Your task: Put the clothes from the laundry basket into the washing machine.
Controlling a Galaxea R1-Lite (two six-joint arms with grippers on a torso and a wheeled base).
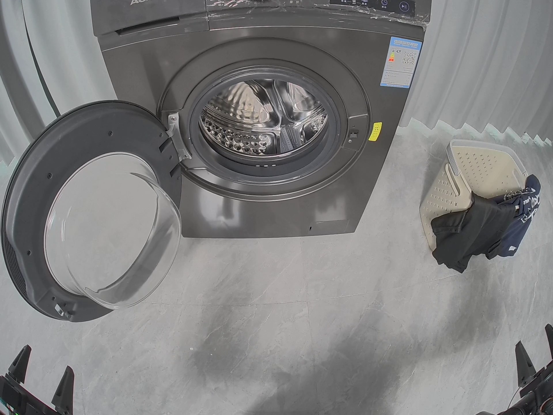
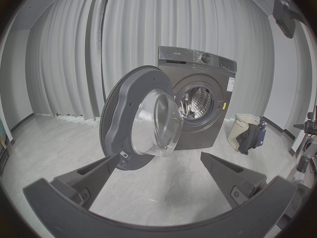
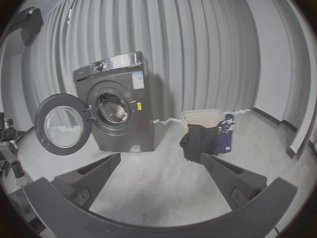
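A grey front-loading washing machine (image 1: 259, 116) stands ahead, its round door (image 1: 86, 208) swung wide to my left and its steel drum (image 1: 262, 119) bare inside. On the floor to the right sits a cream laundry basket (image 1: 478, 171). A black garment (image 1: 472, 231) and a navy printed one (image 1: 521, 214) hang over its front rim. My left gripper (image 1: 40, 376) is low at the near left, open and holding nothing. My right gripper (image 1: 536, 350) is low at the near right, open too, well short of the basket (image 3: 203, 116).
Grey marble-look floor (image 1: 299, 318) spreads between me and the machine. Pleated grey curtains (image 1: 489, 53) line the wall behind. The open door (image 2: 138, 116) juts out over the floor on the left side.
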